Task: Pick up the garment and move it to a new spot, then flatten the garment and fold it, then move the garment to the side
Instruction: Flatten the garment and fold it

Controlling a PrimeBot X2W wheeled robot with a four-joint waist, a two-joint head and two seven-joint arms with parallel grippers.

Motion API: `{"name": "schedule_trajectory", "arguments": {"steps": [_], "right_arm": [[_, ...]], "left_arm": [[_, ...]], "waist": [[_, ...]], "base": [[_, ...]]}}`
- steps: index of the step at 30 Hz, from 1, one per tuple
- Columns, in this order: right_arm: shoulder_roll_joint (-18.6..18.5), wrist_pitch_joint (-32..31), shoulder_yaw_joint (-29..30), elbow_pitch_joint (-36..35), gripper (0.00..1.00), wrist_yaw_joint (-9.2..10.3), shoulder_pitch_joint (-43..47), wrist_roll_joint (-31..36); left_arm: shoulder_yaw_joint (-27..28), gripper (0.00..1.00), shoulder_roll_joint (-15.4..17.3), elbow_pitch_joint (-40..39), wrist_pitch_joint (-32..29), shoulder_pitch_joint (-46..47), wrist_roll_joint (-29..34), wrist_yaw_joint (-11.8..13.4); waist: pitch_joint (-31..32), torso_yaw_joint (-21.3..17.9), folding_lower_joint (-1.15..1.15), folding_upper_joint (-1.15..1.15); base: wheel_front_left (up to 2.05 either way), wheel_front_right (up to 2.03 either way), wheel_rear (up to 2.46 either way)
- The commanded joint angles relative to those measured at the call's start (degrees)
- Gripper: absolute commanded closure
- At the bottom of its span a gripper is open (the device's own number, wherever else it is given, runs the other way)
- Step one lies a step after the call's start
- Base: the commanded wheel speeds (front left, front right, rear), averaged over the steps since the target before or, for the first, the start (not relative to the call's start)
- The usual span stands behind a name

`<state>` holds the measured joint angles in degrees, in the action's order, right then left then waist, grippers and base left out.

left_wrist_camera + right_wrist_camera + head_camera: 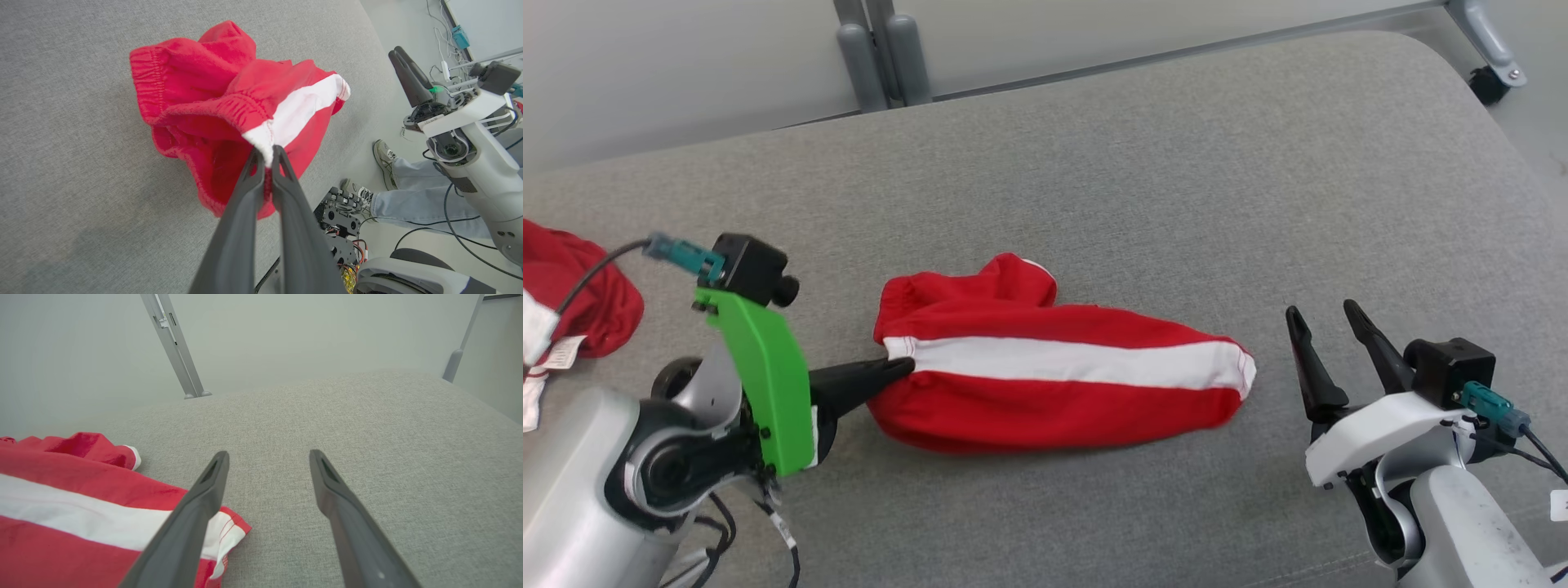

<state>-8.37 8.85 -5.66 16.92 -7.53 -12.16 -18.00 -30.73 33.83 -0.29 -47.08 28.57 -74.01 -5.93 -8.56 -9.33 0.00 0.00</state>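
Left claw [266,157] is clenching on the garment [1054,384] at its waistband, right where the white stripe meets the elastic. Right claw [1323,310] is hanging released just beside the hem end. Garment is lying bunched in the middle of the grey surface [1176,163] — soft, light, likely sagging from a single pinch — so the elastic waistband corners are looking like the firmest holds.

The head camera looked down across the bench [1176,163] from its near side; wrist cameras looked closely along the left claw [266,152] and right claw [268,453], all sharing the garment [1045,367].
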Motion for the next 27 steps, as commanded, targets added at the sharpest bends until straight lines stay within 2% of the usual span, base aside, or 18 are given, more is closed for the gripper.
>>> {"name": "schedule_trajectory", "arguments": {"steps": [1,6,10,12,13,16,21,24,27], "right_arm": [[-0.17,-0.14,0.30,-0.42,0.00,0.08,0.82,0.23],[-0.17,-0.70,0.63,-0.88,0.00,0.08,1.88,0.23],[-0.24,-1.24,0.77,-1.17,0.00,0.08,2.45,0.32],[-0.31,-1.65,0.73,-1.33,0.00,0.08,2.47,0.43],[-0.35,-1.70,0.76,-1.45,0.00,0.08,2.49,0.46],[-0.58,-2.08,0.90,-1.91,0.00,0.07,2.48,0.63],[-0.96,-2.04,1.59,-3.04,0.00,0.08,3.29,1.16],[-0.86,-1.67,1.94,-3.81,0.00,0.08,3.99,1.32],[-0.70,-1.01,2.46,-4.86,0.00,0.08,4.89,1.52]], "left_arm": [[1.21,1.00,0.62,-1.18,2.01,-2.98,-0.50,0.70],[4.18,1.00,0.33,-2.15,8.36,-11.12,-2.20,2.19],[4.80,1.00,-0.87,0.20,11.83,-15.12,-2.68,1.69],[4.73,0.56,-1.55,2.05,13.17,-16.02,-2.23,1.19],[4.69,0.00,-1.85,2.87,13.80,-16.26,-2.00,0.85],[5.30,0.00,-1.86,3.99,15.26,-15.46,-1.72,0.05],[7.02,0.00,1.27,1.46,19.06,-13.27,3.33,-0.39],[8.91,0.00,3.12,-0.88,22.98,-13.54,7.19,0.97],[10.93,0.00,3.12,-3.05,30.33,-15.14,13.53,4.05]], "waist": [[1.59,2.12,0.00,0.00],[1.98,2.80,0.00,0.00],[2.25,2.91,0.00,0.00],[2.40,2.93,0.00,0.00],[2.54,2.96,0.00,0.00],[2.98,3.30,0.00,0.00],[4.29,4.37,0.00,0.00],[5.09,5.04,0.00,0.00],[5.83,5.85,0.00,0.00]], "base": [[0.00,0.00,0.00],[0.00,0.00,0.00],[0.00,0.00,0.00],[0.00,0.00,0.00],[0.00,0.00,0.00],[0.00,0.00,0.00],[0.00,0.00,0.00],[0.00,0.00,0.00],[0.00,0.00,0.00]]}}
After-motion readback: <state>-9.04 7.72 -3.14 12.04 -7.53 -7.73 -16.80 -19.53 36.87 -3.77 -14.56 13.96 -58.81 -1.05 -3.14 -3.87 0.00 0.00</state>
